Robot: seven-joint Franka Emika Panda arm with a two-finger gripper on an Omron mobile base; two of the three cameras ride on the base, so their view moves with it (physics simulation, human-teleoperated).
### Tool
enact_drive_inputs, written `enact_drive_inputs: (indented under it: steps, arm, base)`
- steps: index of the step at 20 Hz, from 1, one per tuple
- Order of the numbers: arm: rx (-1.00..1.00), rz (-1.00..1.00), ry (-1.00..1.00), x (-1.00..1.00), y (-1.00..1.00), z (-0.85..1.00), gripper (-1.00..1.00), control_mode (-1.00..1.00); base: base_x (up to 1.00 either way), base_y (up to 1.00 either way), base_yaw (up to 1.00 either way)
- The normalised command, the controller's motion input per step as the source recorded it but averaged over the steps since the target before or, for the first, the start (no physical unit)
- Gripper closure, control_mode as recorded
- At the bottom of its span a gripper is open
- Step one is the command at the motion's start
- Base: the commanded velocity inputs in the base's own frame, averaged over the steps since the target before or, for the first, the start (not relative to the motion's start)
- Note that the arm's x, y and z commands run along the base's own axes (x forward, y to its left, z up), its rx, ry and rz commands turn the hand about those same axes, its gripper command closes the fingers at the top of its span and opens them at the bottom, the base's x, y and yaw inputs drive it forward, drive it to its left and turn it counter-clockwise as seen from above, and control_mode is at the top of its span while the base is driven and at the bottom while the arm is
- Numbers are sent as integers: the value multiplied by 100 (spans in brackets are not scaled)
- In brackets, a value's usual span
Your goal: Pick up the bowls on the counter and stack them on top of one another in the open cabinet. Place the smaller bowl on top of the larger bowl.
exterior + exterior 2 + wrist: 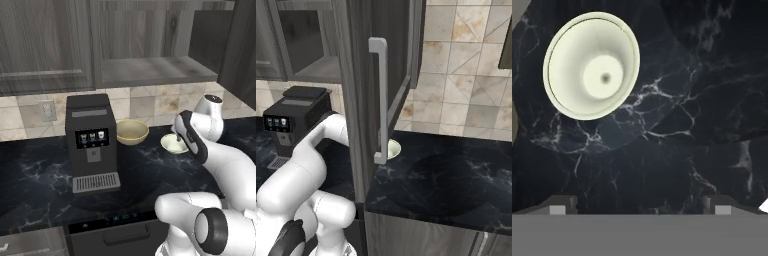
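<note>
The smaller bowl (pixel 592 65), pale cream-green and shallow, sits upright on the black veined counter (pixel 687 125) toward the upper left of the hand view. My gripper (pixel 641 207) hovers above the counter, open, with bare marble between its fingertips (pixel 559 205) and the bowl off to one side. In the left base view the smaller bowl (pixel 171 144) is partly covered by my arm. The larger tan-yellow bowl (pixel 131 131) stands to its left near the backsplash. The open cabinet (pixel 150 71) shows its bare grey shelf above both bowls. A sliver of the smaller bowl (pixel 393 148) peeks past the cabinet door.
A black coffee machine (pixel 92 140) stands on the counter just left of the larger bowl. The open cabinet door (pixel 363 75) with its long handle (pixel 381 100) hangs over the counter edge beside my arm. Bare counter (pixel 456 170) stretches to the right.
</note>
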Motion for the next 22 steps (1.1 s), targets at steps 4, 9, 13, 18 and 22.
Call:
enact_drive_inputs:
  steps: [4,9,13,18,22]
  arm:
    - [8,-11,1,16,-16,-17,-100,-100]
    - [9,-11,0,10,-19,-13,-100,-100]
    - [7,-8,0,10,-11,-14,-100,-100]
    - [4,-7,0,8,-3,-22,-100,-100]
    - [0,-5,0,12,0,-26,-100,-100]
  base:
    - [0,0,0]
    - [0,0,0]
    - [0,0,0]
    - [0,0,0]
    - [0,0,0]
